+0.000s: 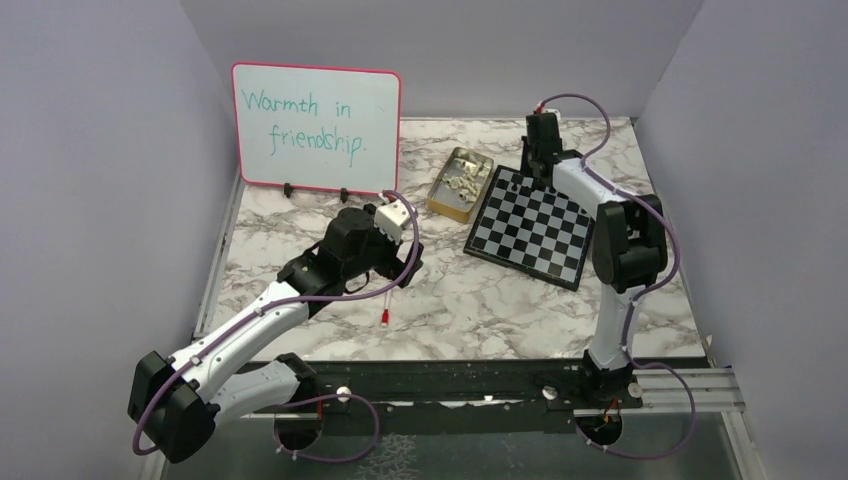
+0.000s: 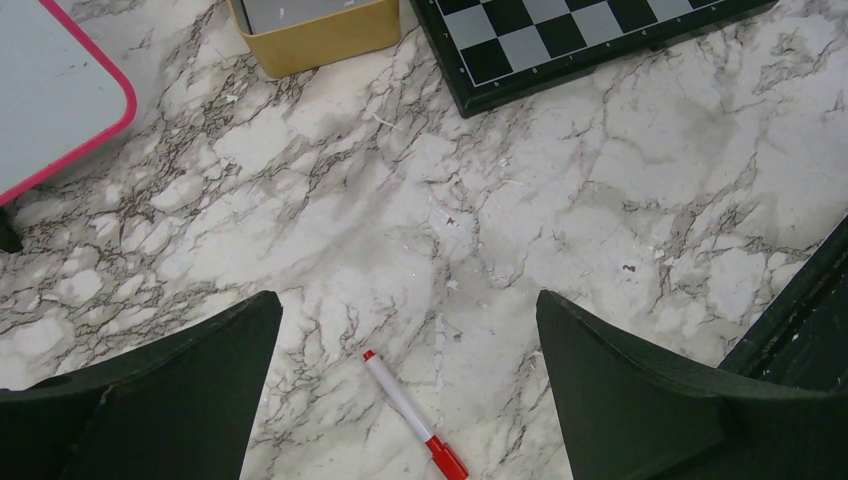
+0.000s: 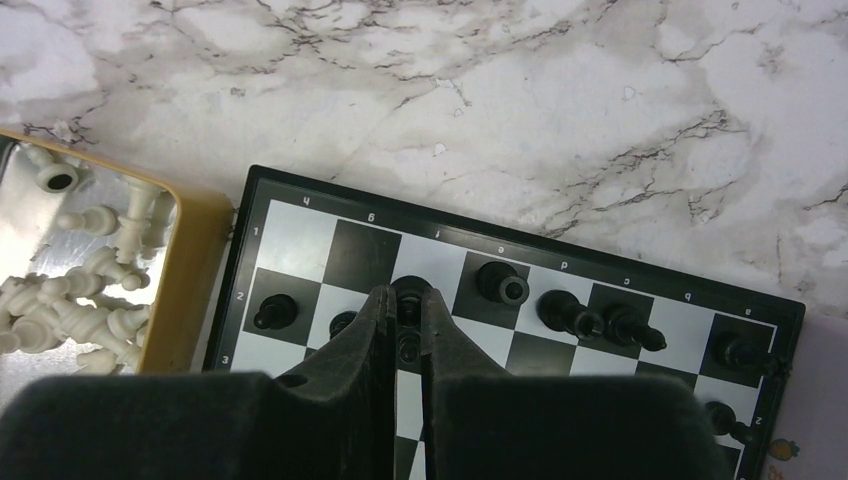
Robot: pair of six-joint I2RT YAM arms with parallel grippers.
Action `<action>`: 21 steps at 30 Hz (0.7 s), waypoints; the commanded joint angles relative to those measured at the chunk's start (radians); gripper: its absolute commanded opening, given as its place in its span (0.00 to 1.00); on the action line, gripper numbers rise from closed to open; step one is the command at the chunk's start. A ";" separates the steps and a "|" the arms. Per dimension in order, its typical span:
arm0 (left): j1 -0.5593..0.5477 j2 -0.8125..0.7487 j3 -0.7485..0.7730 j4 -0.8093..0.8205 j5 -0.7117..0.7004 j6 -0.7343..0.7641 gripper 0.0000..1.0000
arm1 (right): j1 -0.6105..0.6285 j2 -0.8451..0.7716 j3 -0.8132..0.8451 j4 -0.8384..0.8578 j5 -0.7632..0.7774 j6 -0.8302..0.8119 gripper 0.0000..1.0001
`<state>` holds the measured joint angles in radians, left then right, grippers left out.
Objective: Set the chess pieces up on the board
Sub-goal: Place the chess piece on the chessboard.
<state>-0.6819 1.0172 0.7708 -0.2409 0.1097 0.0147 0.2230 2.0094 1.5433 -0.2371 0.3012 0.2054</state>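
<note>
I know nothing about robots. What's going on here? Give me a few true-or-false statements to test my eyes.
1. The right fingers pinch a black piece over the board. True.
2. The left fingers hold the pen. False: they stand open above it, and it lies on the table.
3. Cream pieces lie in the tin. True.
4. The whiteboard is blank. False: it carries green writing.
5. No pieces stand on the board yet. False: several black pieces stand there.
</note>
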 commanded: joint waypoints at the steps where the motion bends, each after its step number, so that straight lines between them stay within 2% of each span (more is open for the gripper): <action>1: 0.001 -0.017 -0.010 0.025 0.016 -0.010 0.99 | -0.008 0.034 0.038 -0.029 0.027 0.023 0.10; 21: 0.000 -0.020 -0.010 0.025 0.031 -0.010 0.99 | -0.019 0.100 0.045 -0.034 0.039 0.011 0.11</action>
<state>-0.6819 1.0172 0.7700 -0.2409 0.1139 0.0147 0.2089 2.0838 1.5696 -0.2588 0.3027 0.2169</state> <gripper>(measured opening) 0.988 0.129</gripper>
